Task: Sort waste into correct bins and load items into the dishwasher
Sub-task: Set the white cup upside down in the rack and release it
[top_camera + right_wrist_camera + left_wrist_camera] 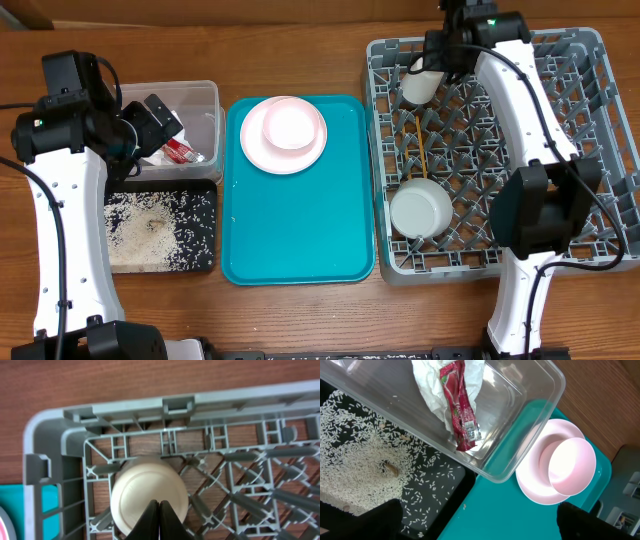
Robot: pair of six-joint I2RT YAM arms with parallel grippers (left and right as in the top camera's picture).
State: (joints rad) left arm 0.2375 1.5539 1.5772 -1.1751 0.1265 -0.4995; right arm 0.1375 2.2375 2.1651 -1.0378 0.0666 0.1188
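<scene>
Conceivably the right gripper [159, 510], jaws pressed together over the cup [142, 491], could knock it askew when lifting; the left gripper [478, 522] has its jaws spread.

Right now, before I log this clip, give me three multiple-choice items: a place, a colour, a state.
1. The sauce packet lies in: A the clear tub; B the dish rack; C the teal tray.
2. The rice lies on a tray coloured: A grey; B black; C teal.
3. The right pincer is: A shut; B wide open; C out of view.
Key: 1 A, the packet rests on the napkin inside the tub. 2 B, grains scatter over the black tray. 3 A, its fingers meet with no gap.
</scene>
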